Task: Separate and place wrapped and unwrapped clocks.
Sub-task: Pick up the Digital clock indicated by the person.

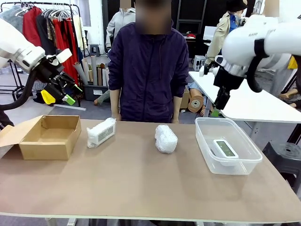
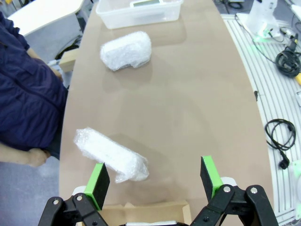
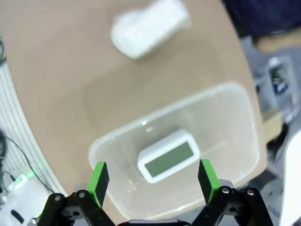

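Unwrapped clock (image 1: 225, 149): lies in clear tub (image 1: 203, 123), right of frame; sorted, I judge.
Boxy wrapped bundle (image 1: 101, 132): on bench (image 1: 141, 188), left of centre, unsorted.
Rounded wrapped bundle (image 1: 166, 138): centre, unsorted.
Cardboard box (image 1: 47, 141): far left, likely their place.
Left hand (image 2: 154, 176): wide, empty.
Right hand (image 3: 153, 179): wide, empty, over tub.
Room: clothes rack (image 1: 47, 19), person (image 1: 150, 70) behind bench.

crinkly translucent plastic wraps the boxy bundle (image 1: 101, 132) and rounded bundle (image 1: 166, 138), the clock (image 1: 225, 149) is smooth white plastic, its tub (image 1: 205, 143) clear glossy plastic, the box (image 1: 44, 150) matt cardboard.
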`<state>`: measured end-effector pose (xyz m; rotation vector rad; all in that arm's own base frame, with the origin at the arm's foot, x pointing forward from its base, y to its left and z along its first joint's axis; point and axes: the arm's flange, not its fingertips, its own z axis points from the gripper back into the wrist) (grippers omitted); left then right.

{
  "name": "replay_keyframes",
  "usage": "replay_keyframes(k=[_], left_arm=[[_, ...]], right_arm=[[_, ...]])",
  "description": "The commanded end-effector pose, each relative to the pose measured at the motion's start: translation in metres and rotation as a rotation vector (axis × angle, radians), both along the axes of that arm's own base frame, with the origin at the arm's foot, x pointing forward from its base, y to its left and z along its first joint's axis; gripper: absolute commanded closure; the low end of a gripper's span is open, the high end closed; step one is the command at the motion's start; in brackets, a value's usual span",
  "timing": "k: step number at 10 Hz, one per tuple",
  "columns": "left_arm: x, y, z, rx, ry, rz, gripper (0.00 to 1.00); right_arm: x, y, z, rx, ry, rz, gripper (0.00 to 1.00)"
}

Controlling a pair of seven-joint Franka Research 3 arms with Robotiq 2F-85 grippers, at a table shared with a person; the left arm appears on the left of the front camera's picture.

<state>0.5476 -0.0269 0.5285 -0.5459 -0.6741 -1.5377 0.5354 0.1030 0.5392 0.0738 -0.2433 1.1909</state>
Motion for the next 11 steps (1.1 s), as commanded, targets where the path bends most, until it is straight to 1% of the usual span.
replay_keyframes(k=[1,3,5,7,10,11], left_arm=[[-0.001,0.000,0.001,0.003,-0.005,0.004,0.00],[-0.001,0.000,0.001,0.003,-0.005,0.004,0.00],[-0.001,0.000,0.001,0.003,-0.005,0.004,0.00],[-0.001,0.000,0.001,0.003,-0.005,0.004,0.00],[-0.001,0.000,0.001,0.003,-0.005,0.004,0.00],[-0.001,0.000,0.001,0.003,-0.005,0.004,0.00]], right_arm=[[0.010,-0.009,0.010,0.151,0.047,0.129,0.00],[0.018,-0.016,0.022,0.304,0.075,0.209,0.00],[0.021,-0.024,0.028,0.405,0.044,0.232,0.00],[0.024,-0.027,0.036,0.445,0.016,0.247,0.00],[0.035,-0.040,0.034,0.492,0.013,0.215,0.00],[0.037,-0.049,0.035,0.495,0.002,0.240,0.00]])
